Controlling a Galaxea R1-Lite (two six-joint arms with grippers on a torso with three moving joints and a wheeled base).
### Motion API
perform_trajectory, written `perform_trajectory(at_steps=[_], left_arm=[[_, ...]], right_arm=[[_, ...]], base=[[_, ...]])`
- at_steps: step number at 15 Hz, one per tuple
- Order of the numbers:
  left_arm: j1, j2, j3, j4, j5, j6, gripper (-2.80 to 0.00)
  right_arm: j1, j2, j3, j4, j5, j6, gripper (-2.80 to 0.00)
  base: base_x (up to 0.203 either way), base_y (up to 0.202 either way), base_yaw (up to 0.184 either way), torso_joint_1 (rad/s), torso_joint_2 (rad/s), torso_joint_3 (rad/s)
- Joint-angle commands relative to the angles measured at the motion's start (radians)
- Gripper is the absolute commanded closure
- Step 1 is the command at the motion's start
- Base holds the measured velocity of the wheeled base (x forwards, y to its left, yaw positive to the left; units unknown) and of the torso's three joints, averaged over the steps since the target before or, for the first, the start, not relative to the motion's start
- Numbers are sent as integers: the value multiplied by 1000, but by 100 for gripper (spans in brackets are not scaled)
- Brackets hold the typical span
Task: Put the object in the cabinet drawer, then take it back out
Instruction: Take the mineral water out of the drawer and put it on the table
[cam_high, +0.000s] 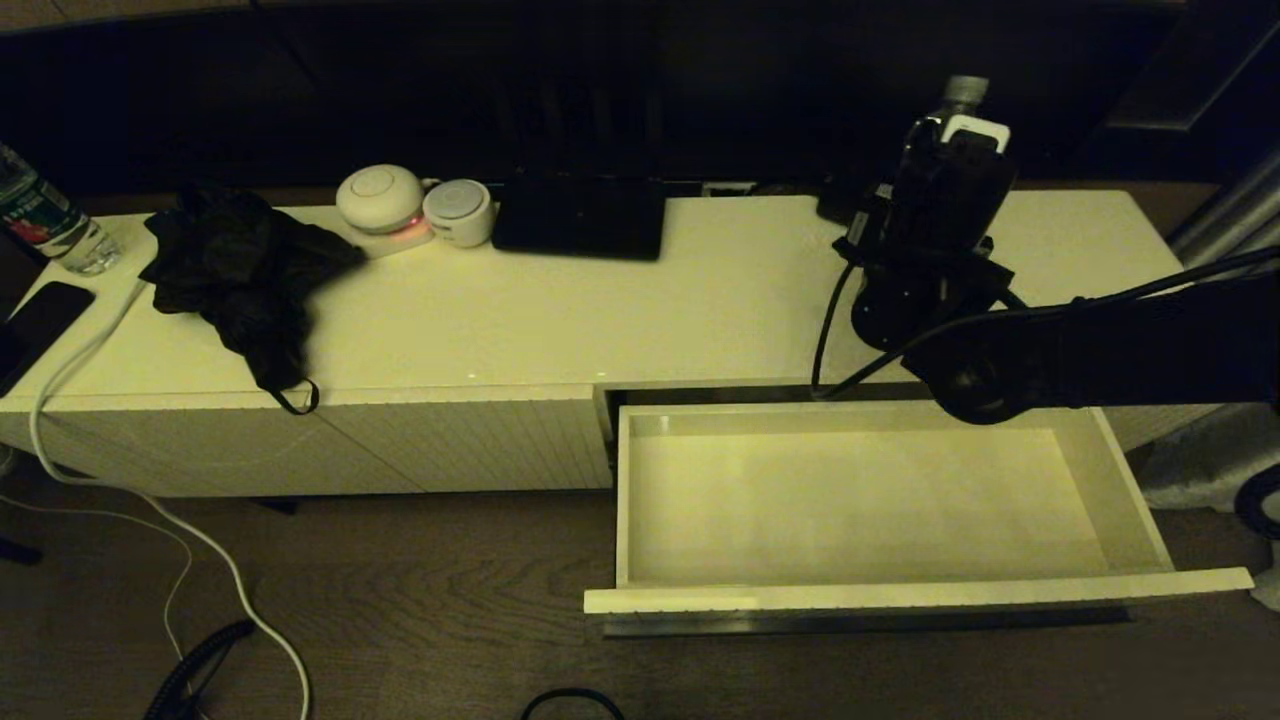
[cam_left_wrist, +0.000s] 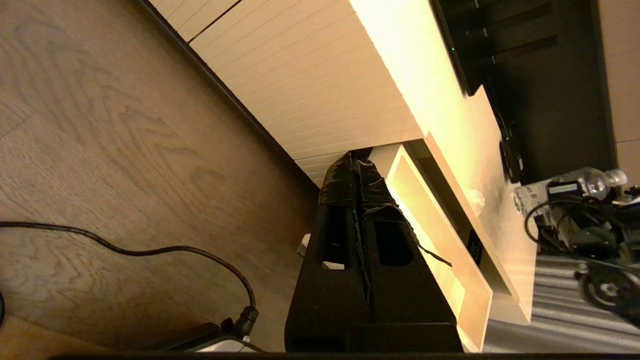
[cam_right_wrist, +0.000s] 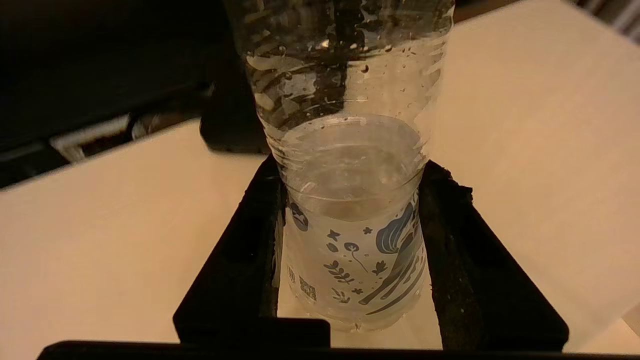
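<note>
The object, a small clear water bottle (cam_right_wrist: 350, 210) with a pale printed label, stands upright between my right gripper's (cam_right_wrist: 356, 175) black fingers, which press on both its sides. In the head view its grey-white cap (cam_high: 965, 92) pokes up behind the right gripper (cam_high: 945, 150), over the right part of the cabinet top (cam_high: 700, 300). The cabinet drawer (cam_high: 860, 500) is pulled out below, white inside with nothing in it. My left gripper (cam_left_wrist: 354, 165) is held back, away from the drawer, fingers together and holding nothing.
On the cabinet top lie a black cloth (cam_high: 240, 265), two round white devices (cam_high: 380, 198), (cam_high: 458, 210) and a flat black box (cam_high: 580, 215). A bottle with a red-green label (cam_high: 45, 225) and a phone (cam_high: 40, 320) sit far left. A white cable (cam_high: 100, 470) trails to the floor.
</note>
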Motion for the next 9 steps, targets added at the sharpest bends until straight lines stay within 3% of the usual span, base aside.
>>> perform_trajectory(at_steps=[1, 6, 9], left_arm=[[0, -2, 0, -1, 0, -6, 0], [0, -2, 0, -1, 0, -6, 0], [0, -2, 0, -1, 0, -6, 0]], right_arm=[[2, 43, 36, -164, -9, -59, 0], [12, 147, 95, -622, 11, -344, 0], [15, 191, 116, -672, 23, -369, 0]], base=[[0, 0, 0, 0, 0, 0], [0, 0, 0, 0, 0, 0], [0, 0, 0, 0, 0, 0]])
